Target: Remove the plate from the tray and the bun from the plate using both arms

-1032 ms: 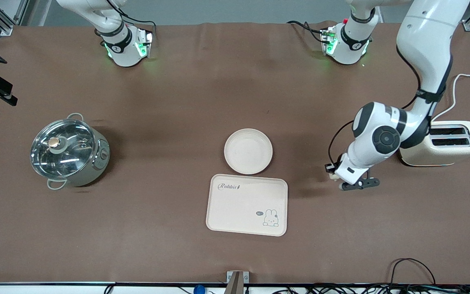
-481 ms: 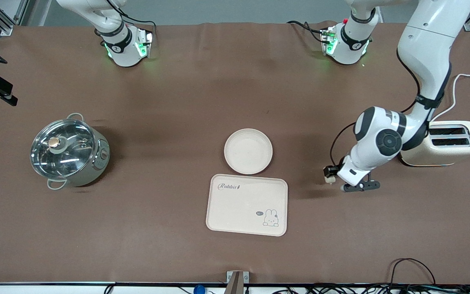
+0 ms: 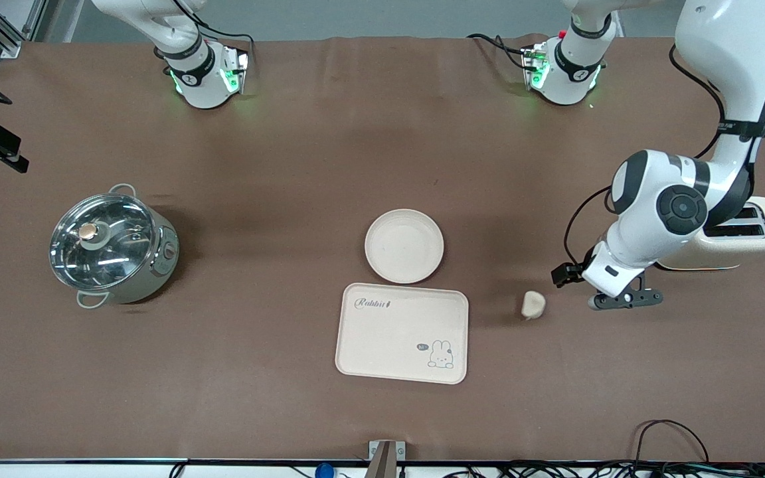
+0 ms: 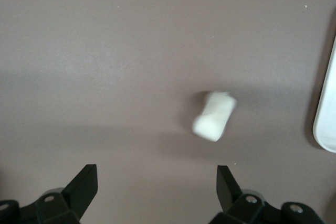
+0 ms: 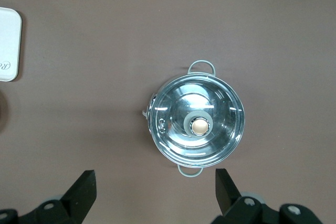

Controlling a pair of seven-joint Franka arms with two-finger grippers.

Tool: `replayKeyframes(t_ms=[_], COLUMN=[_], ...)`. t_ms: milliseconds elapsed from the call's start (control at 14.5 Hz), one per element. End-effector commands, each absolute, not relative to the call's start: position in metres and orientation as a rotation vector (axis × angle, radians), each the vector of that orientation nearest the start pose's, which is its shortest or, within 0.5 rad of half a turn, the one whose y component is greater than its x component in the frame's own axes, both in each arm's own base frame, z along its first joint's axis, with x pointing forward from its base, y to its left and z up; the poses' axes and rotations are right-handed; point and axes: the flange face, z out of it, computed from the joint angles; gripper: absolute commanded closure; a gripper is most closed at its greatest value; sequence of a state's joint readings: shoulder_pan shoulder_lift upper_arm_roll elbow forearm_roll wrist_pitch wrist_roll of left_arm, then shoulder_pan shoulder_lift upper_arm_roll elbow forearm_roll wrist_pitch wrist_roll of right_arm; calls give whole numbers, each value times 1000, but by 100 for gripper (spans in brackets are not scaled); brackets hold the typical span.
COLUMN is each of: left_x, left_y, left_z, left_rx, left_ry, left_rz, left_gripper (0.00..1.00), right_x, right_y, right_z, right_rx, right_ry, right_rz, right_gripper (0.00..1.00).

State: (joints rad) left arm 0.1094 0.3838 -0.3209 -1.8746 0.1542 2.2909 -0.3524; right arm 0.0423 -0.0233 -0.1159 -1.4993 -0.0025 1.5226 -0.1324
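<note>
Bun (image 3: 532, 305): lying on the brown table (image 3: 289, 166), between the tray and the toaster (image 3: 748, 247).
Plate (image 3: 404, 245): mid-table, touching the tray's edge.
Tray (image 3: 402, 332): rabbit drawing, words "Rabbit" and "hi".
Left gripper (image 4: 157, 184): jaws wide apart, empty, over the table by the bun.
Right gripper (image 5: 155, 184): jaws wide apart, high over the lidded steel pot (image 3: 111, 245).

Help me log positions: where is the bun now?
The bun lies on the bare table between the tray and the open left gripper, toward the left arm's end.

Bun (image 3: 533, 305) on the table between tray (image 3: 402, 332) and left gripper (image 3: 611, 292), fingers perhaps apart.
</note>
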Motion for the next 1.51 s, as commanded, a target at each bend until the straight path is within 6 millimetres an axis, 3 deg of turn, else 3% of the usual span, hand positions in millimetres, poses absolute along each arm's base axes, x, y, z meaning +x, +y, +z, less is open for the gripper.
replayKeyframes(t_ms=[0, 69, 138, 275, 550, 688, 825, 963, 1101, 1444], left_x=[625, 626, 627, 627, 624, 612, 588, 575, 556, 527], left_y=[-107, -105, -102, -91, -68, -64, -60, -43, -51, -42], left_z=[317, 323, 343, 408, 550, 591, 629, 639, 643, 643], left_rx=[-3165, -3164, -3159, -3126, -3086, -3090, -3080, -3072, -3097, -3134], left_ry=[-70, -67, -63, -19, -3, -5, 49, 57, 28, -3], left_rz=[-51, -65, -109, -158, -17, 25, -40, -30, -37, -23], left_gripper=[0, 0, 0, 0, 0, 0, 0, 0, 0, 0], right_x=[539, 539, 538, 536, 536, 536, 536, 536, 536, 536], right_y=[-49, -50, -49, -48, -47, -47, -47, -47, -46, -47], right_z=[667, 666, 666, 664, 665, 663, 664, 663, 663, 663], right_rx=[-3159, -3157, -3157, -3150, -3147, -3145, -3142, -3143, -3143, -3143], right_ry=[-80, -71, -6, 137, 137, 137, 134, 134, 131, 134], right_rz=[-60, -55, -51, -11, -14, -9, -12, -9, -9, -9], right_gripper=[0, 0, 0, 0, 0, 0, 0, 0, 0, 0])
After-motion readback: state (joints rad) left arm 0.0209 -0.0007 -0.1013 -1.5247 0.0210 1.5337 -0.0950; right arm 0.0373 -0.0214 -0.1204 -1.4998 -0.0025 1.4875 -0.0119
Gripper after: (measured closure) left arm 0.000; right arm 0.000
